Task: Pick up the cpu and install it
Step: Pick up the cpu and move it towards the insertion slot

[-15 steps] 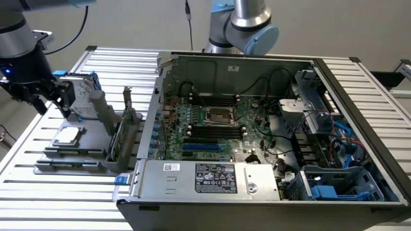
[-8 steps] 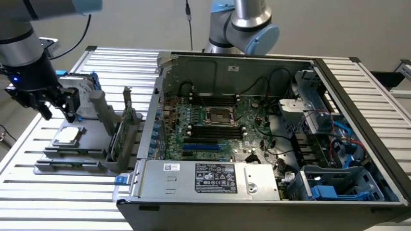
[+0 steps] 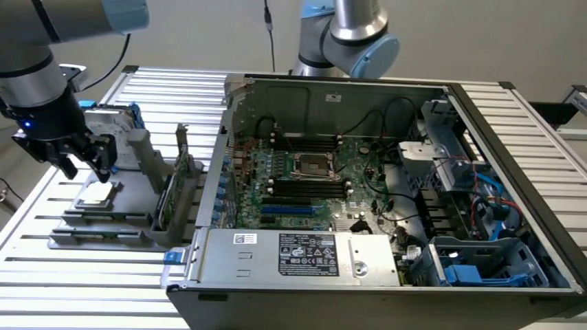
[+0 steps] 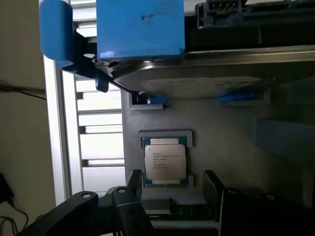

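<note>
Though flat, shiny square metal cpu [image 4: 165,163]

Flat cpu [image 4: 165,161] in grey tray [image 4: 224,147], wide-spread claw [image 4: 173,187] just beside

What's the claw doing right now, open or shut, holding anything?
Claw: open, holding nothing, poised over the cpu.

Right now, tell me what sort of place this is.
Probably a robotics lab bench set up for computer assembly: an open computer case with its motherboard exposed lies on an aluminium-profile table, and the open end effector hangs over a cpu seated in a grey fixture.
</note>
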Robot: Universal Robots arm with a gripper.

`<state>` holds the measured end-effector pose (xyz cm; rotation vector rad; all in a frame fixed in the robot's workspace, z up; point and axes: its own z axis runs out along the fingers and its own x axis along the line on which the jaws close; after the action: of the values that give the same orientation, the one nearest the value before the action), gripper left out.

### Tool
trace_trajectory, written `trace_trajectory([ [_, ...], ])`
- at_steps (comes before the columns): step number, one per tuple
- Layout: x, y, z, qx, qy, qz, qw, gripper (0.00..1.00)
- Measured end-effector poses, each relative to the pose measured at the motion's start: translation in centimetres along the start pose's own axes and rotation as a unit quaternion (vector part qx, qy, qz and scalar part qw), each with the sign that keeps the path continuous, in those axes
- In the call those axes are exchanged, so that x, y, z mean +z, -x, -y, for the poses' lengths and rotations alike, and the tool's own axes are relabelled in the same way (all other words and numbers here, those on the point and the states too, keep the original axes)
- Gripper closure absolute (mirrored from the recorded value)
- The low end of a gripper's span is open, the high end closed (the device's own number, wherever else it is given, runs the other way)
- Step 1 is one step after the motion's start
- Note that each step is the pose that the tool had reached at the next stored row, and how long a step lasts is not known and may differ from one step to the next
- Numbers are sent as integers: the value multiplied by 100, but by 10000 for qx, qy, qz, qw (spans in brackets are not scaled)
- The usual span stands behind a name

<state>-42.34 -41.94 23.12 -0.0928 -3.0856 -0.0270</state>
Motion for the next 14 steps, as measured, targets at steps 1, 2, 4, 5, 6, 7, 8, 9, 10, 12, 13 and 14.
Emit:
trace_trajectory([
  [1,18,2,1,-1,0,0,10000,38],
  [2,37,3,2,-1,0,0,10000,38],
  [4,72,5,3,-1,0,0,10000,38],
  [5,90,6,3,-1,0,0,10000,38],
  [6,108,7,3,-2,0,0,10000,38],
  [7,126,8,4,-2,0,0,10000,38],
  [8,144,9,4,-2,0,-1,10000,38],
  [9,163,9,4,-1,0,0,10000,38],
  [10,182,9,5,-2,0,0,10000,38],
  [12,217,-1,6,-2,-1,-1,10000,38],
  [13,236,-8,7,-2,0,0,10000,38],
  [14,255,-15,7,-2,0,0,10000,38],
])
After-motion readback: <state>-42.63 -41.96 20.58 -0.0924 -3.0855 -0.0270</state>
